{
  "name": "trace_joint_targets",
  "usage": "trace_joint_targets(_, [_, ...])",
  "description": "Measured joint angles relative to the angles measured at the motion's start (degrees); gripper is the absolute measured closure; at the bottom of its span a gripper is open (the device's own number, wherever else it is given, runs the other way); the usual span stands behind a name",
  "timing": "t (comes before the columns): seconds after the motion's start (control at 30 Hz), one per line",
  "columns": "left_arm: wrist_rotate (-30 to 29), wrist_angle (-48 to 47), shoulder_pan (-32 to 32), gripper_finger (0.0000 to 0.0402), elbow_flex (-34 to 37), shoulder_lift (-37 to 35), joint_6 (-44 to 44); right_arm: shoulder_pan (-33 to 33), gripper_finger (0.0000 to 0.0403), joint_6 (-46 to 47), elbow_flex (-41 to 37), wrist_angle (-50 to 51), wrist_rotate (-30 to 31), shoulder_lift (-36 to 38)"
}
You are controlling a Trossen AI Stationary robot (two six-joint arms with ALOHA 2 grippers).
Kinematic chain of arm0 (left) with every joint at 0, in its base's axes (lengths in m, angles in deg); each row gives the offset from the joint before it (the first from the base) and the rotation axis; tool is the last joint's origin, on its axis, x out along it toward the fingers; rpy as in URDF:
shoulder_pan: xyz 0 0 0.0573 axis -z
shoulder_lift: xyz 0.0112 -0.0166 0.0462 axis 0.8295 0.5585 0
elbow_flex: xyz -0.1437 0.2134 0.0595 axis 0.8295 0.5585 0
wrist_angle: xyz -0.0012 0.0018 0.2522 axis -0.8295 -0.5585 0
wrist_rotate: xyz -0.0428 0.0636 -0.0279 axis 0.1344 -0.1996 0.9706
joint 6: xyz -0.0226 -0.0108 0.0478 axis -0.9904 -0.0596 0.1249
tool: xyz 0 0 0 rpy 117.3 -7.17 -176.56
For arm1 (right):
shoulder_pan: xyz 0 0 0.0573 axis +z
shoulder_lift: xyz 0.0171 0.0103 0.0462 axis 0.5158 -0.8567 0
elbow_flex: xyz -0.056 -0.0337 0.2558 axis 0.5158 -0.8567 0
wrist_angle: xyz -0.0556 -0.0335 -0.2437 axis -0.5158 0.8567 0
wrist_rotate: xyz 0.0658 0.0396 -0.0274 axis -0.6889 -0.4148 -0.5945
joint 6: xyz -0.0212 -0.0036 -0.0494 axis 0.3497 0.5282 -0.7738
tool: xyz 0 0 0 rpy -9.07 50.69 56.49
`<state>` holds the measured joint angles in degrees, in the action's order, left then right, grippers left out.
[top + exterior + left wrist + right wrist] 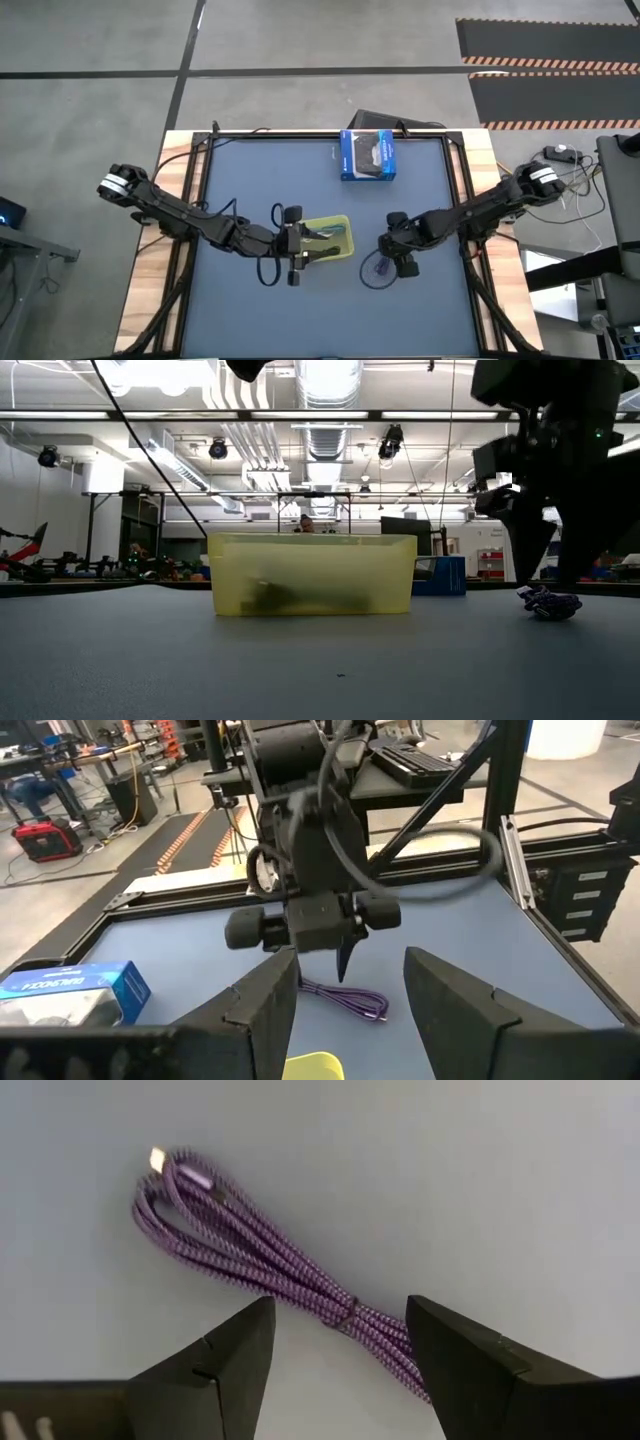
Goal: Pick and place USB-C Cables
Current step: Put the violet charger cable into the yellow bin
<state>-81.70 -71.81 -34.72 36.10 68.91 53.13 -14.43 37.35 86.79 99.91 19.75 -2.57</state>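
Below the right tool, jaws apart, purple cable on blue table, ungrasped

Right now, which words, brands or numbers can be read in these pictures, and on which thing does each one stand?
None can be read with certainty.
The blue box: white print along its edge in the left wrist view, too blurred to read.
The same box in the high view: print too small to read.
The purple cable: no text.

An industrial robotics lab: exposed ceiling ducts, hazard-striped floor mats, concrete floor and equipment racks surround the worktop.
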Motion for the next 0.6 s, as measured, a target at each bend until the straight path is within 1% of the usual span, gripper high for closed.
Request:
trace_joint_targets(0.13, [0.00,0.00,0.00,0.0233,0.00,0.00,-0.02,0.00,0.0184,-2.41,1.93,2.99,-0.08,-4.42])
trace_joint_targets(0.27, [0.02,0.00,0.00,0.0233,0.02,0.00,-0.02,0.00,0.0183,-3.22,3.02,3.86,0.07,-7.50])
trace_joint_targets(0.5, [0.02,0.02,0.00,0.0233,0.04,0.00,-0.02,-0.15,0.0185,-4.51,4.06,4.31,0.00,-9.16])
trace_joint_targets(0.6, [0.02,0.10,0.00,0.0233,0.10,0.00,-0.04,-0.34,0.0198,-4.44,4.10,4.26,-0.14,-9.10])
